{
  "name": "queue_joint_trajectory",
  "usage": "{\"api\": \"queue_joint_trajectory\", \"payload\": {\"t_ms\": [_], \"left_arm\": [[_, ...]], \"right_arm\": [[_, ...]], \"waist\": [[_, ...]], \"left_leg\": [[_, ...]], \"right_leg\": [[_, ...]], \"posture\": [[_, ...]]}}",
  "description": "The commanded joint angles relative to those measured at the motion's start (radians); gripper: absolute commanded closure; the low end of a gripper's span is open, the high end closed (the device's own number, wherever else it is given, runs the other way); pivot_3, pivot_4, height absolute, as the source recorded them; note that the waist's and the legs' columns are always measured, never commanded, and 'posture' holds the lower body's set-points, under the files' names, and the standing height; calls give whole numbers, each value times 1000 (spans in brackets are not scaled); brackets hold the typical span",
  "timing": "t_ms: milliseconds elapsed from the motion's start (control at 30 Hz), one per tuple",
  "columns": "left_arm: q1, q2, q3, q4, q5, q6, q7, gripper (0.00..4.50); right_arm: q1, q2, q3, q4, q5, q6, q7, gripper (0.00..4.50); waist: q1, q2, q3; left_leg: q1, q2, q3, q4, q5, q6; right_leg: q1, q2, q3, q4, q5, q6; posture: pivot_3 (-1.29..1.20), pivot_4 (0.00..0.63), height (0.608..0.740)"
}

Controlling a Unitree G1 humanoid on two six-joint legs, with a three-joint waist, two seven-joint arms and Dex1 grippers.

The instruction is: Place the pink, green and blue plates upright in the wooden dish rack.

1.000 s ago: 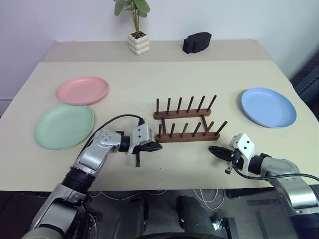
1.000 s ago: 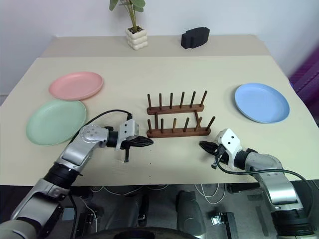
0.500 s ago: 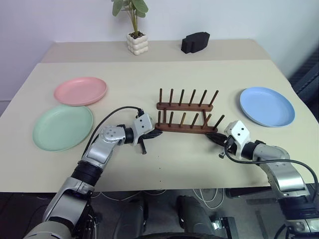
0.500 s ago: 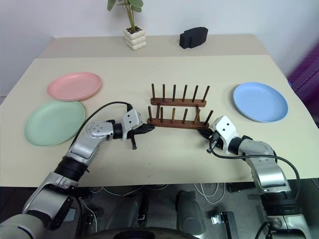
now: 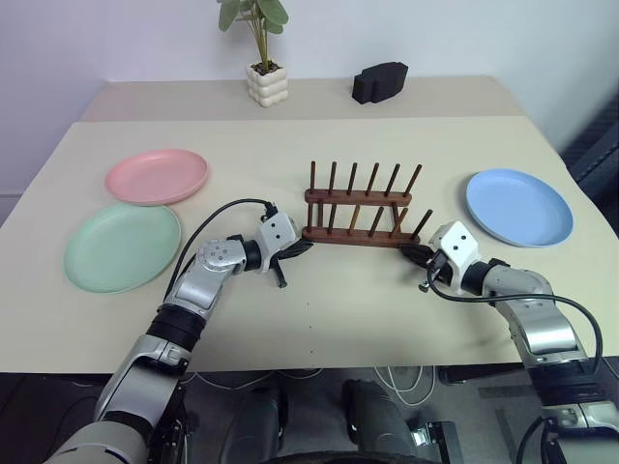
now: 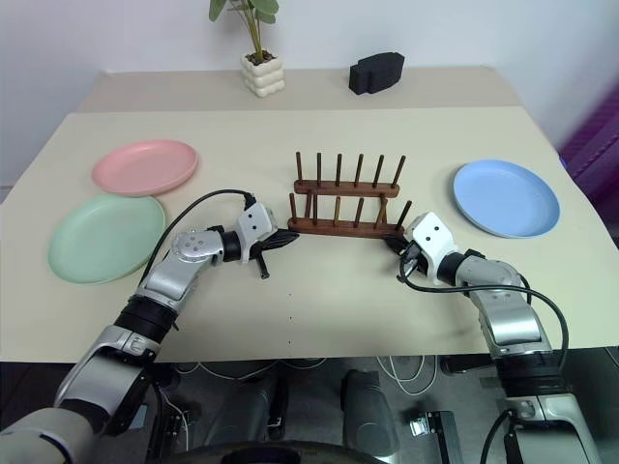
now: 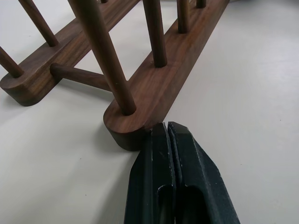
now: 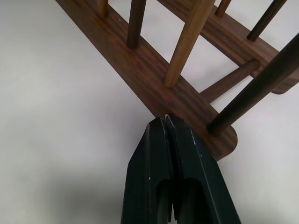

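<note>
Beige table (image 5: 319, 319): left gripper (image 7: 167, 128) and right gripper (image 8: 164, 121) closed, empty, tips against rack (image 5: 360, 208) ends. Uneven push could skew or tip rack.

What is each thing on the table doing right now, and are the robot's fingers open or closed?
Pink plate: lying flat, not in the rack.
Green plate: lying flat, beside the pink one.
Blue plate: lying flat, right of the rack.
Wooden dish rack: upright, no plates in it.
Left gripper: fingers shut, tip at the rack's rail end.
Right gripper: fingers shut, tip against the rail.
</note>
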Motion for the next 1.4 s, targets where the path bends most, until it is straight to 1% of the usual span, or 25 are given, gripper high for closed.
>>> {"api": "queue_joint_trajectory", "payload": {"t_ms": [33,467,700,800,867,1033,1133,1167,1233,1267,1300,1367,1400], "left_arm": [[18,-4,5,-23,9,9,3,4500],[36,-14,8,-51,14,26,5,4500],[42,-13,12,-56,15,32,11,4500],[57,9,22,-85,13,40,10,4500],[82,34,53,-139,-14,60,3,4500],[179,141,196,-299,-134,147,-26,4500],[235,209,312,-372,-234,217,-47,3694],[251,232,359,-394,-263,234,-43,3190],[254,263,478,-416,-317,286,15,2188],[252,270,513,-422,-334,307,36,1628],[233,273,560,-415,-353,340,80,1181],[205,274,611,-405,-374,387,143,144],[181,271,636,-396,-379,412,188,58]], "right_arm": [[-25,3,-14,11,-5,-24,-11,4459],[-67,7,-21,110,-36,-87,-46,4459],[-59,6,-23,109,-23,-100,-33,4459],[-33,-6,-31,64,-3,-96,-7,4459],[-4,-21,-46,17,23,-80,17,4459],[85,-81,-94,-115,88,-38,81,4459],[123,-117,-118,-195,136,9,124,4500],[131,-130,-121,-216,148,23,141,4500],[137,-149,-120,-244,174,44,178,4500],[137,-153,-119,-250,181,49,188,4500],[130,-153,-116,-246,180,44,193,4500],[117,-150,-110,-236,174,34,196,4500],[106,-146,-105,-225,169,25,198,4500]], "waist": [[0,0,0],[-1,0,0],[-1,0,0],[-1,0,0],[-2,0,0],[-6,0,0],[-4,0,0],[-3,0,0],[-2,0,1],[-1,0,1],[-1,0,1],[2,0,1],[2,0,1]], "left_leg": [[0,0,0,0,0,0],[0,0,0,0,0,0],[0,0,0,0,0,0],[0,0,0,0,0,0],[0,0,0,-1,0,0],[-1,1,0,-2,0,0],[-1,1,0,-2,0,0],[-1,2,0,-2,0,0],[-1,2,0,-2,0,0],[-1,2,0,-1,0,0],[-1,2,0,-1,0,0],[-1,1,0,-1,0,0],[-1,1,0,-1,0,0]], "right_leg": [[0,0,0,0,0,0],[0,0,0,0,0,0],[0,0,0,0,0,0],[0,0,0,0,0,0],[0,0,0,0,0,0],[-3,0,0,1,0,0],[-3,0,0,1,0,0],[-2,0,0,1,-1,-1],[-2,0,0,0,-2,-3],[-2,0,0,0,-2,-3],[-2,0,0,0,-2,-3],[-2,0,0,0,-2,-3],[-2,0,0,0,-1,-2]], "posture": [[0,150,733],[0,150,733],[0,150,733],[0,150,733],[0,150,733],[0,150,733],[0,150,733],[0,150,733],[0,150,733],[0,150,733],[0,150,733],[0,150,733],[0,150,733]]}}
